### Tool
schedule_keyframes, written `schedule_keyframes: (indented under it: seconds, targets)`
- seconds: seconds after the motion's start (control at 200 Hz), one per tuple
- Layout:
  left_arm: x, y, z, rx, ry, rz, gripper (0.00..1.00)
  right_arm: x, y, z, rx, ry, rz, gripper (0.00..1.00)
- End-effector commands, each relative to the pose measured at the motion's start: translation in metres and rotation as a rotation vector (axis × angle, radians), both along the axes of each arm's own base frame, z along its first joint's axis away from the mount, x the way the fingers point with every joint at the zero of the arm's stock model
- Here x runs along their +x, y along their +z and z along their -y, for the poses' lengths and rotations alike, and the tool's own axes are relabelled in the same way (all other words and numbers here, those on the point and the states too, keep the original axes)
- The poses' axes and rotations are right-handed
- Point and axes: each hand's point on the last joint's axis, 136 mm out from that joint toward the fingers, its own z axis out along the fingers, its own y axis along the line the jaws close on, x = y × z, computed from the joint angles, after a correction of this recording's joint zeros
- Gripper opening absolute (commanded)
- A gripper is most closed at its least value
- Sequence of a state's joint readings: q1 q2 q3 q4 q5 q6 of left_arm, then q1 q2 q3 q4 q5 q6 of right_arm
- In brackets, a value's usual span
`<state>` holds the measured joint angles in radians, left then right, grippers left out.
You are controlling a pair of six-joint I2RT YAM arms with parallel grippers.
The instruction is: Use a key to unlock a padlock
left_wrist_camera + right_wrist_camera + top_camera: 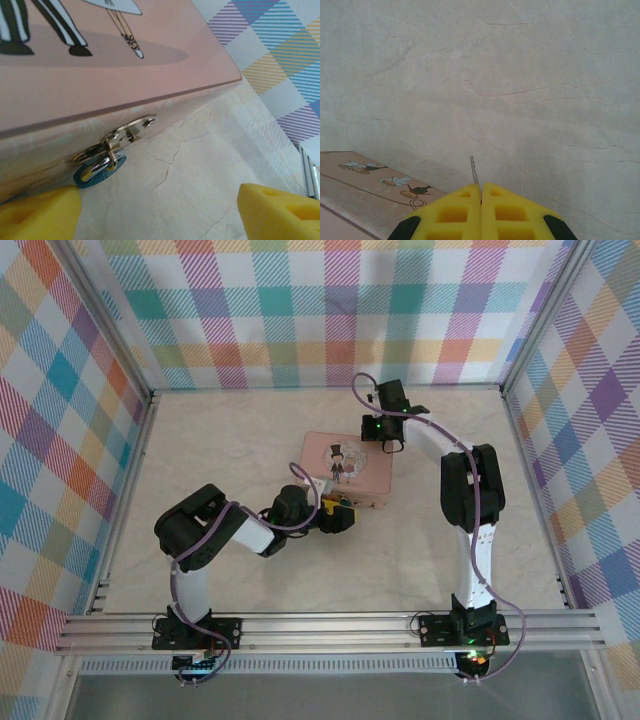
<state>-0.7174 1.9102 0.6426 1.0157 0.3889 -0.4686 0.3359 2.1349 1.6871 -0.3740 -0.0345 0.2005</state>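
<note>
- One table [220, 440]: a pale, matte, marble-look top with fine crack-like veins.
- One tin [345, 468]: flat and rectangular, with a smooth pink lid bearing a drawn cartoon couple. It lies mid-table.
- Two grippers, each with two blocky yellow fingers [35, 215].
  - The left gripper [160, 197] sits low at the tin's front wall, its fingers wide apart and holding nothing.
  - The right gripper [481, 187] hangs above the table near the tin's far right corner, its fingers pressed together on the key.
- One hasp [132, 129]: a shiny silvery tab on the tin's front wall, just under the lid's edge.
- One padlock [97, 162]: tiny, with a curved silvery shackle through the hasp and a bluish-teal part beneath. It hangs against the front wall, close to the left gripper's one finger.
- One key [474, 170]: a thin silvery blade, seen edge-on, poking out from the clamped fingertips.
</note>
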Motion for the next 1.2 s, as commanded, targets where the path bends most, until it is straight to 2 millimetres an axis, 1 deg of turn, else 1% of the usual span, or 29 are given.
schedule_keyframes:
  seconds: [0.0,0.065,0.14,0.215,0.32,0.425,0.535,0.675,0.745,0.82,0.855,0.915,1.005,1.05,1.2]
  targets:
    - [0.010,0.025,0.001,-0.071,0.019,0.085,0.81,-0.027,-0.024,-0.015,-0.011,0.054,-0.093,0.00]
    - [0.018,0.021,-0.007,-0.037,0.092,0.095,0.84,-0.026,-0.022,-0.013,-0.013,0.050,-0.088,0.00]
    - [0.022,0.017,-0.014,0.038,0.158,0.134,0.85,-0.027,-0.022,-0.014,-0.013,0.051,-0.088,0.00]
    - [0.021,0.016,-0.013,0.100,0.181,0.180,0.86,-0.028,-0.022,-0.015,-0.012,0.052,-0.089,0.00]
    - [0.026,0.013,-0.018,0.168,0.257,0.223,0.88,-0.030,-0.022,-0.018,-0.012,0.060,-0.089,0.00]
    - [0.030,0.012,-0.021,0.195,0.320,0.246,0.91,-0.032,-0.022,-0.022,-0.015,0.066,-0.089,0.00]
    - [0.026,0.014,-0.006,0.166,0.259,0.247,0.92,-0.032,-0.025,-0.024,-0.013,0.068,-0.094,0.00]
    - [0.012,0.028,0.018,0.089,0.111,0.275,0.86,-0.034,-0.027,-0.026,-0.016,0.070,-0.099,0.00]
    - [0.003,0.038,0.023,0.056,0.057,0.279,0.84,-0.034,-0.028,-0.025,-0.021,0.069,-0.100,0.00]
    - [-0.002,0.045,0.021,0.022,0.029,0.267,0.82,-0.033,-0.027,-0.024,-0.025,0.067,-0.096,0.00]
    - [-0.003,0.048,0.020,0.004,0.016,0.256,0.79,-0.033,-0.027,-0.024,-0.028,0.069,-0.096,0.00]
    - [-0.005,0.051,0.017,-0.018,0.002,0.233,0.76,-0.033,-0.026,-0.024,-0.027,0.067,-0.092,0.00]
    - [-0.003,0.049,0.011,-0.025,0.016,0.205,0.75,-0.032,-0.025,-0.025,-0.024,0.068,-0.091,0.00]
    - [-0.002,0.048,0.008,-0.036,0.022,0.192,0.72,-0.032,-0.023,-0.025,-0.023,0.068,-0.088,0.00]
    - [0.006,0.044,0.007,-0.062,0.040,0.152,0.72,-0.033,-0.023,-0.024,-0.024,0.067,-0.088,0.00]
